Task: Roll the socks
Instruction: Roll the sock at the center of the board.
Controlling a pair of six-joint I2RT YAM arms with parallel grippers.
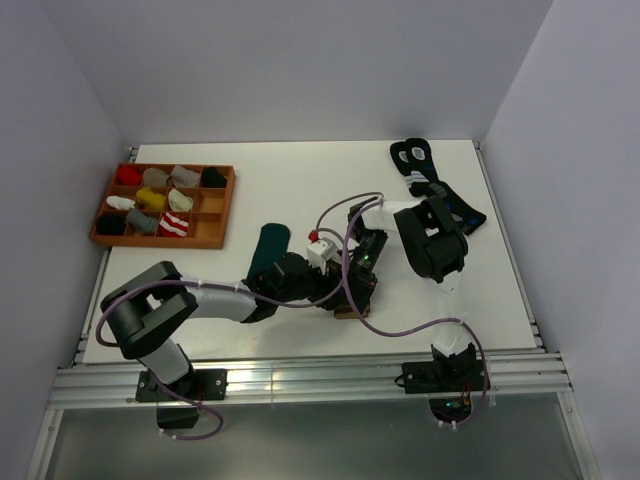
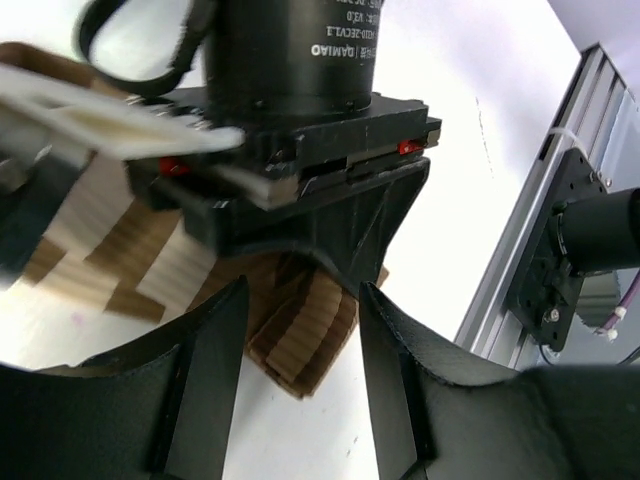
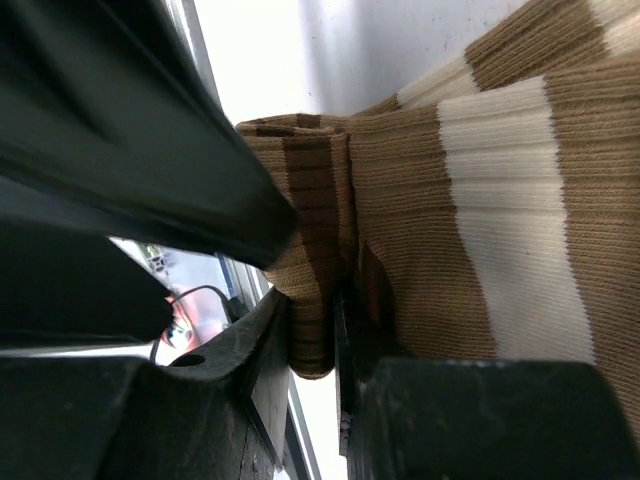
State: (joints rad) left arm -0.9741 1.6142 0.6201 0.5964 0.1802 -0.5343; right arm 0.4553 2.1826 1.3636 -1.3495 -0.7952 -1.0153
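Jaws of the right gripper [image 3: 312,320] are clamped on a folded edge of the brown sock [image 3: 480,200]. In the right wrist view the doubled knit stands squeezed in the narrow slot between the two dark fingers, while the rest of the sock spreads away to the right with its cream stripes lying flat.

The left gripper [image 2: 302,300] reaches in from the other side with its jaws apart. The folded tip of the same sock lies close to the two fingers, but I cannot tell whether either pad touches the knit. White table shows in the gap below that tip. The right gripper's black body hangs directly over the sock in that view and hides much of it.

From above, the two grippers meet low over the middle of the table [image 1: 300,180], towards its near edge, and the brown sock is almost wholly covered by them – only a small brown piece shows under the wrists. The dark green sock [image 1: 268,248] lies just to the left of that spot, flat on the table, its near end hidden beneath the left arm.

Black socks [image 1: 415,160] with blue-and-white marks lie together at the far right corner – one partly behind the right arm's elbow. A wooden tray [image 1: 160,241] sits at the far left, with rolled socks [image 1: 150,200] of several colours in its compartments
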